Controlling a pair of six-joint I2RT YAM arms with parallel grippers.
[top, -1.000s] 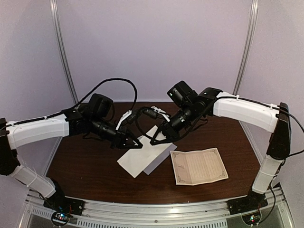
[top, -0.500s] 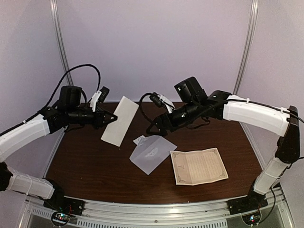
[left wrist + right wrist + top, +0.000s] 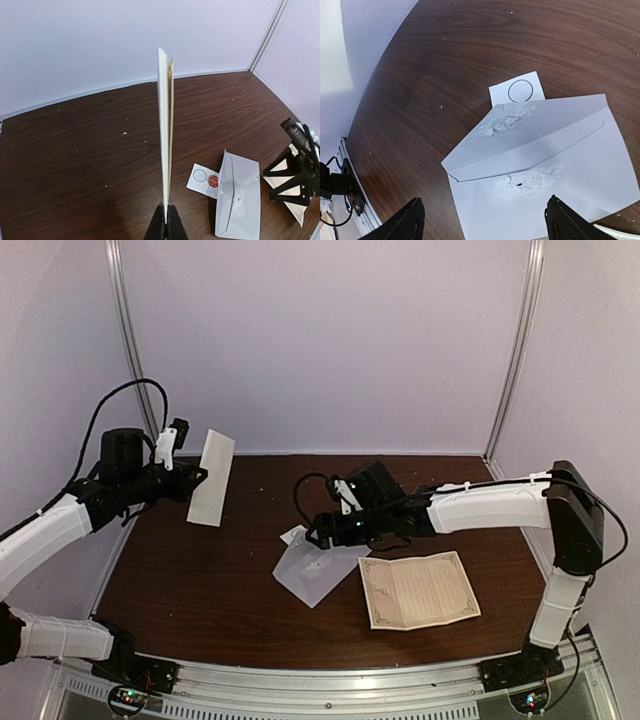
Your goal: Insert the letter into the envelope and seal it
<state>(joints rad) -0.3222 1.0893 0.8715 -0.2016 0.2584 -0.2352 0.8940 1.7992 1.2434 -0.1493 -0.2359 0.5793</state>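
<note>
Left arm raised at the table's left edge: the left gripper (image 3: 195, 477) is clamped tight on the long left edge of a folded sheet (image 3: 212, 478), holding it upright and clear of the table (image 3: 200, 580). The left wrist view shows the sheet edge-on, white outside and cream between the folds.

The envelope (image 3: 318, 570) lies flat near the middle of the table, flap open and pointing away from the arms. Rough whitish patches mark both the flap and the body (image 3: 545, 165). The right gripper (image 3: 314, 536) hovers just over the flap end, jaws spread wide and holding nothing.

A small white sticker strip (image 3: 202, 177) pokes out from under the flap, showing one empty ring outline and a round red seal (image 3: 213, 181). Its design is too small to read.

A cream bordered page (image 3: 420, 590) lies flat just to the envelope's right. Its lines of writing are too fine to make out.
</note>
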